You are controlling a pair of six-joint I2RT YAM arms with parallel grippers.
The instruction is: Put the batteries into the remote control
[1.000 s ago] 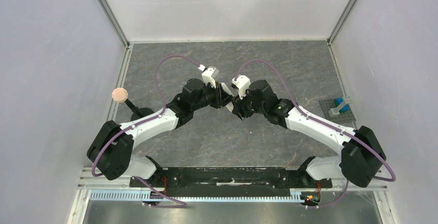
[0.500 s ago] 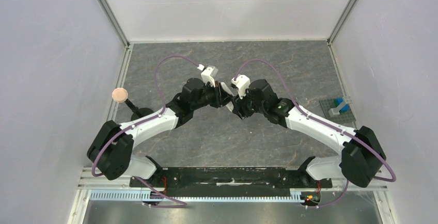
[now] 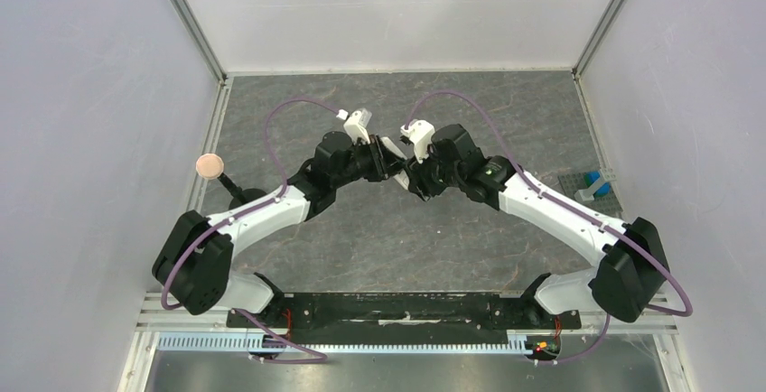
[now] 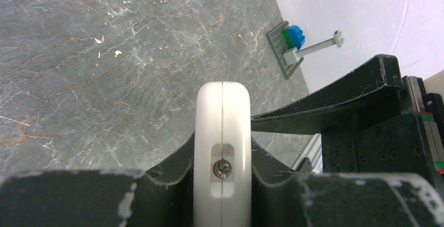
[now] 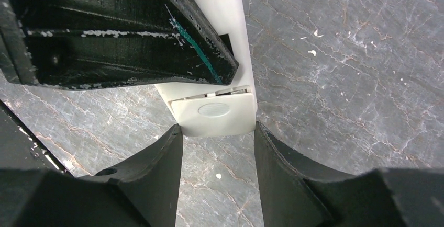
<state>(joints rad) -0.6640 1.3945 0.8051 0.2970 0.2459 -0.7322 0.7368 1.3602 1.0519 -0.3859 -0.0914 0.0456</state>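
Observation:
The white remote control (image 4: 222, 112) is held edge-on between my left gripper's (image 4: 222, 151) dark fingers, above the grey table. In the right wrist view the remote (image 5: 222, 18) runs down from the top, with its small cover panel (image 5: 214, 111) at the near end. My right gripper (image 5: 218, 128) has its fingertips (image 5: 175, 138) pressed against the two corners of that end. In the top view both grippers (image 3: 390, 161) (image 3: 409, 170) meet at mid-table, with only a sliver of the remote (image 3: 391, 148) showing. No batteries are in view.
A grey brick plate with a blue brick (image 3: 592, 186) lies at the table's right edge and also shows in the left wrist view (image 4: 291, 41). A black stand with a pink round top (image 3: 210, 166) is at the left edge. White walls enclose the table.
Both grippers, still joined at the remote, have risen a little. The right arm has stretched out further.

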